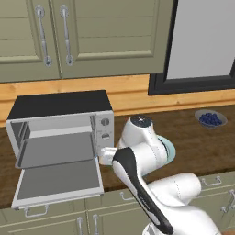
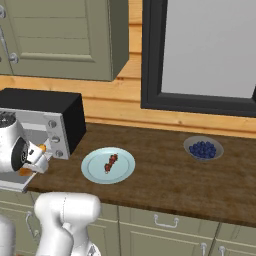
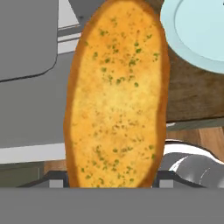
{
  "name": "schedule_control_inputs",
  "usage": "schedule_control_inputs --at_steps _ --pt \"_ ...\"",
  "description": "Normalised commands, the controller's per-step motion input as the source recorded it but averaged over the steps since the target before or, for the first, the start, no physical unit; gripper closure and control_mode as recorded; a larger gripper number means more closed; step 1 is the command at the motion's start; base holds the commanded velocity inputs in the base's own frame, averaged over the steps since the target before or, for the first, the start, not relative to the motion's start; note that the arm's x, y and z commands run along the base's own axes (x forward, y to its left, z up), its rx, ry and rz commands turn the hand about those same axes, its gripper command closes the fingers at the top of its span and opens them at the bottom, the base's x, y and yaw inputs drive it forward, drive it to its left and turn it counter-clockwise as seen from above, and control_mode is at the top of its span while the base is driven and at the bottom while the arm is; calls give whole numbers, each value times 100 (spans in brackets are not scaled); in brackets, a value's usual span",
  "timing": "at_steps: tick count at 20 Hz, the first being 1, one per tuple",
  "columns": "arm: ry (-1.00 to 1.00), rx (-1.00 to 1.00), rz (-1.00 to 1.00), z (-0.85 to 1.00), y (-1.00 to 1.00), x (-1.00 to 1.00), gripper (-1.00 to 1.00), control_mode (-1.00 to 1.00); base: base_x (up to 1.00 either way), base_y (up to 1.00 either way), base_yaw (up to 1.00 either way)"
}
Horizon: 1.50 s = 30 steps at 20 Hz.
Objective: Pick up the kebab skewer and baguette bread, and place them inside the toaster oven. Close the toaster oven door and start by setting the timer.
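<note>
Bread clamped in the gripper, beside the oven and over the corner of its dropped door | skewer waits on the plate (door, timer also undone) | loaf's long axis runs crosswise to the fingers.

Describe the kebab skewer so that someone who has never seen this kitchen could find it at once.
Start at the toaster oven on the wooden counter, its door folded down. Just to its right, seen from the right base view, lies a pale blue plate, and the kebab skewer lies on it. It is a thin stick of dark red chunks, unlike the blueberries in the grey bowl further right.
</note>
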Motion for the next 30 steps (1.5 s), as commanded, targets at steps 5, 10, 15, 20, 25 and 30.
schedule_control_inputs --at_steps 5,10,15,20,25,30 --pt "0 0 6 43 93 18 100 -100 0 0 0" --pt "0 0 8 35 48 70 100 -100 0 0 0" --pt "-2 0 10 -3 31 77 100 -100 0 0 0" --pt "-1 -1 7 -21 47 48 100 -100 0 0 0" --pt "-2 -4 1 -23 42 17 100 -100 0 0 0" --pt "-9 -4 0 -32 39 0 100 -100 0 0 0"
